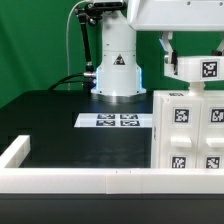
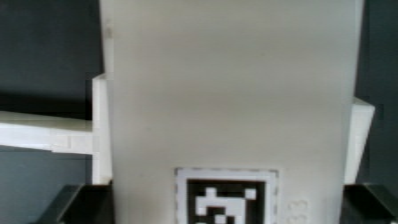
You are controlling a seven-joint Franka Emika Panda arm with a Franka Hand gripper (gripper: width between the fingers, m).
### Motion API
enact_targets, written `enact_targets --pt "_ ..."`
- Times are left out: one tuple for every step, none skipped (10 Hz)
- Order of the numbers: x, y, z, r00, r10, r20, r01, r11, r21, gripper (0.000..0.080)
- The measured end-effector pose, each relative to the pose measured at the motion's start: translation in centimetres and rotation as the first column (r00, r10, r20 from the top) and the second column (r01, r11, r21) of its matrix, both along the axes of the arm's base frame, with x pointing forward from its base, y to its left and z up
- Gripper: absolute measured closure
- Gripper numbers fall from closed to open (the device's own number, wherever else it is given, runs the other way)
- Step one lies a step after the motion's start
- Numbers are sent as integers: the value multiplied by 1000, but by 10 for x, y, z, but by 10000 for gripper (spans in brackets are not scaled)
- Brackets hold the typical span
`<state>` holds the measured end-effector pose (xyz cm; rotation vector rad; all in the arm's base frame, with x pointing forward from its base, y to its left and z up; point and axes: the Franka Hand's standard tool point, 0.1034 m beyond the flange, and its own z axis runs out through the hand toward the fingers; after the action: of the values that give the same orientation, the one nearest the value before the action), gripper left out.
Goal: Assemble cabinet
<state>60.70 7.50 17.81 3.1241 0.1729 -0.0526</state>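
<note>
The cabinet (image 1: 190,140), a large white box with several black-and-white tags on its face, stands at the exterior view's right. My gripper (image 1: 184,58) is just above its top and is shut on a small white tagged block (image 1: 197,70). In the wrist view the block (image 2: 222,110) fills the middle, its tag near the gripper (image 2: 224,206), with the dark fingers (image 2: 75,206) pressed against both its sides. A wider white part (image 2: 54,130) shows behind the block. Whether the block touches the cabinet is hidden.
The marker board (image 1: 114,121) lies flat on the black table in front of the robot base (image 1: 117,72). A long low white rail (image 1: 90,181) runs along the front edge and turns up the exterior view's left side (image 1: 14,152).
</note>
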Motion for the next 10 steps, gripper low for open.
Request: enact_targets --pt "3 0 0 1000 1 -4 -2 1000 -1 243" --pt "8 3 -2 1000 6 -1 -6 1000 -2 243" --pt "8 4 -6 1000 7 -5 -7 1000 -3 243" --pt "7 4 -8 1000 7 -9 -7 1000 -4 243" --pt "6 5 -10 1000 9 -11 -9 1000 -5 243" --pt "8 5 -11 1000 9 -3 -9 1000 -5 243" --pt "10 5 -12 1000 9 20 -9 1000 -3 243" --pt "12 5 -11 998 9 60 -9 1000 3 243" --pt "11 4 -12 997 8 81 -8 1000 6 243" --pt "11 4 -11 997 4 81 -5 1000 6 243"
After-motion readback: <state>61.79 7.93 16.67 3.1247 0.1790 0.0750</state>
